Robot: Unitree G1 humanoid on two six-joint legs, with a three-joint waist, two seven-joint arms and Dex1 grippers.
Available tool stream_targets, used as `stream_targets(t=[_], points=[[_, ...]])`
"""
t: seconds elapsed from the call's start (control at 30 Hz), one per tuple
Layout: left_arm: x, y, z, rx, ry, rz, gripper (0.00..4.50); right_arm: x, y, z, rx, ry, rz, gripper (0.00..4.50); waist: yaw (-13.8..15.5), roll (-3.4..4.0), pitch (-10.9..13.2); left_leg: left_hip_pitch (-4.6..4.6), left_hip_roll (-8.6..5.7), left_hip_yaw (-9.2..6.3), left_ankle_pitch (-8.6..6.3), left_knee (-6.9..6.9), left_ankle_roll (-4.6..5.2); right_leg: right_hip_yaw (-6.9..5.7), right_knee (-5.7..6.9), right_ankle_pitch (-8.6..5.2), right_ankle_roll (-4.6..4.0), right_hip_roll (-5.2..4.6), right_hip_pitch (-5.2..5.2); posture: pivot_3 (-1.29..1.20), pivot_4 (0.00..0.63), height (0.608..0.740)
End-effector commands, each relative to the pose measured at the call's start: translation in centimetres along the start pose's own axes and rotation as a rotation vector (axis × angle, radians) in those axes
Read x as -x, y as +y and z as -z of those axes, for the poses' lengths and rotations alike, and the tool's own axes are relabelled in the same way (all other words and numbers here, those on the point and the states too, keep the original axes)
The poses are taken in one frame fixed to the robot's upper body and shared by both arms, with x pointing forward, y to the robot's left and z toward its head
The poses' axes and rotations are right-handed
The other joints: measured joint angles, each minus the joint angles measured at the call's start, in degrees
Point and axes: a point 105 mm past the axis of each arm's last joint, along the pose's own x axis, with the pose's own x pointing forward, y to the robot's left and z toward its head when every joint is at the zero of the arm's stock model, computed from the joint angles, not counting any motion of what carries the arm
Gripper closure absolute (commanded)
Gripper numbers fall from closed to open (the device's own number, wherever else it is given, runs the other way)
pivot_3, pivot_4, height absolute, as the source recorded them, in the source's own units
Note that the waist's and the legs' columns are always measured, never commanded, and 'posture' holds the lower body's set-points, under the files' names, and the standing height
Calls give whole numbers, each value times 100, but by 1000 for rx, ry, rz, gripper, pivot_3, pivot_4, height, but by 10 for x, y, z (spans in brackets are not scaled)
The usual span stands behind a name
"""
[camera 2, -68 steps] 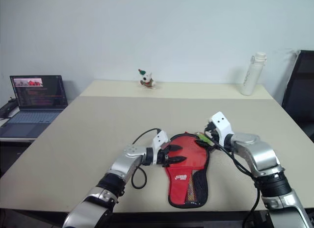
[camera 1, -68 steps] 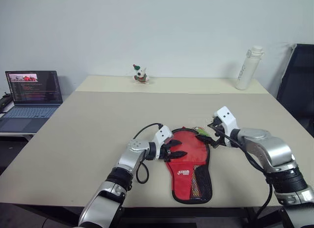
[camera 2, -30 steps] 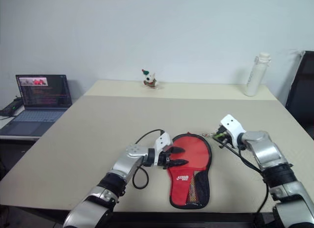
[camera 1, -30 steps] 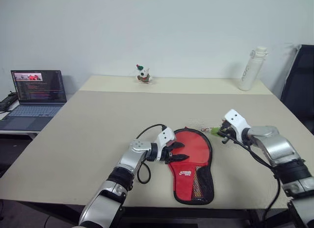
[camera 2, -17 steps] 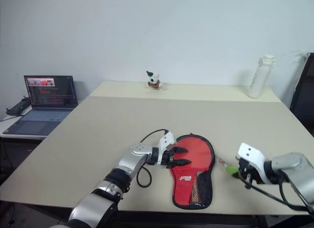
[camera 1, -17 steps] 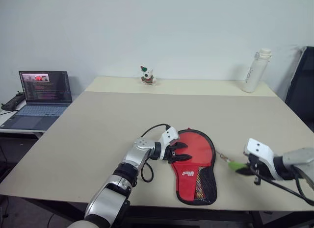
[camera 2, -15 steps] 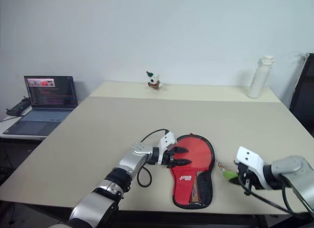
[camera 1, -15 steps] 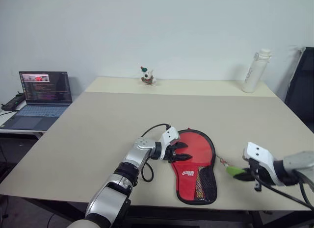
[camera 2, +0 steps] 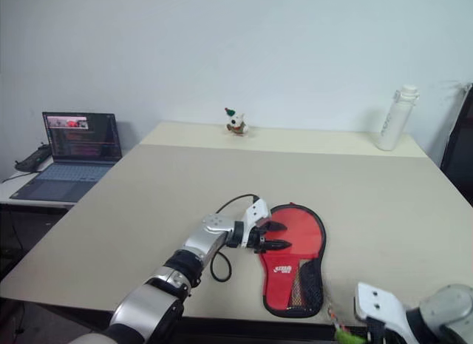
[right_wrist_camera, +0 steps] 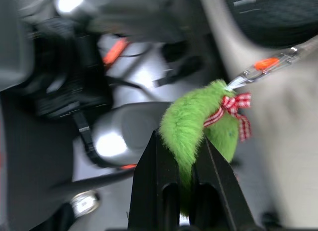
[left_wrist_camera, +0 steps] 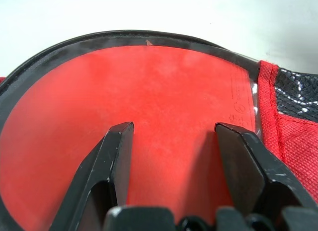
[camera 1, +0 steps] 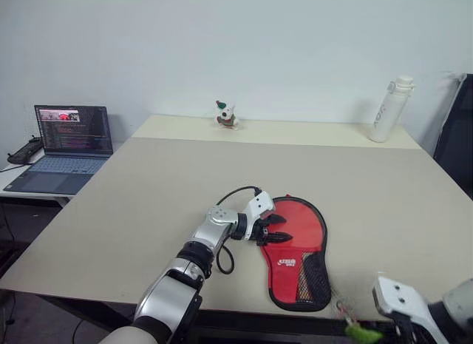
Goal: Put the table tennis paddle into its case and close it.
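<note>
Right pincer [right_wrist_camera: 185, 156] withdrawn, wrist view: green charm [right_wrist_camera: 196, 124] pinched

The case [camera 1: 299, 249] lies flat on the table, red face up, round end toward twelve o'clock, mesh end toward six; its green charm [right_wrist_camera: 198, 125] trails off the table edge, seemingly at five.

Silver arms, white wrist housings, 2 black-fingered grippers, looped black cable
</note>
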Motion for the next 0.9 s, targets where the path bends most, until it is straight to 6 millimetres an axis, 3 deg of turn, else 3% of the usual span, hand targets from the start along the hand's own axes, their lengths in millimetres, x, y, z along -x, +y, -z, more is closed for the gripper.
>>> stream_targets(t=[0.03, 0.27, 0.43, 0.53, 0.67, 0.83, 0.9], points=[[-2, -6, 22, 40, 73, 3, 1662, -6, 24, -14, 67, -41, -101, 4485, -6, -1, 0, 0, -1, -4, 0, 0, 0, -4, -1, 0, 1, 0, 3, 0, 150, 740], [-1, -5, 21, 37, 71, -3, 1662, -8, 13, -23, 71, -58, -77, 4485, -20, -1, 0, 0, -6, -35, 0, 0, 0, -39, -9, -1, 1, -7, 22, 0, 150, 740], [-1, -4, 20, 33, 68, -7, 1662, 4, 5, -38, 50, -103, -86, 3005, -24, -2, 1, -1, -8, -48, 0, 1, 0, -53, -10, -1, 0, -21, 29, 0, 150, 740], [1, -2, 18, 28, 58, -19, 1662, 12, -12, -54, 28, -182, -27, 1947, -25, -1, 1, 0, -7, -51, 1, 1, 0, -55, -10, -1, -2, -24, 32, 0, 150, 740], [14, 4, 10, 5, 18, -55, 1662, 25, -49, -71, 29, -278, 114, 1947, -47, -3, 3, 0, -5, -53, 1, 1, 0, -56, -10, 4, -10, -30, 31, 0, 150, 740], [59, 8, -18, -18, -144, -129, 1662, 41, -103, -104, 122, -494, 265, 1947, -173, 5, 20, -8, 8, -50, 2, -4, -4, -54, -8, 14, -35, -21, 16, 0, 150, 740], [90, 3, -27, -28, -192, -169, 1662, 40, -118, -109, 131, -521, 277, 1947, -185, 9, 26, -17, 10, -45, 11, -7, -18, -52, -3, 12, -39, -21, -3, 0, 150, 740]])
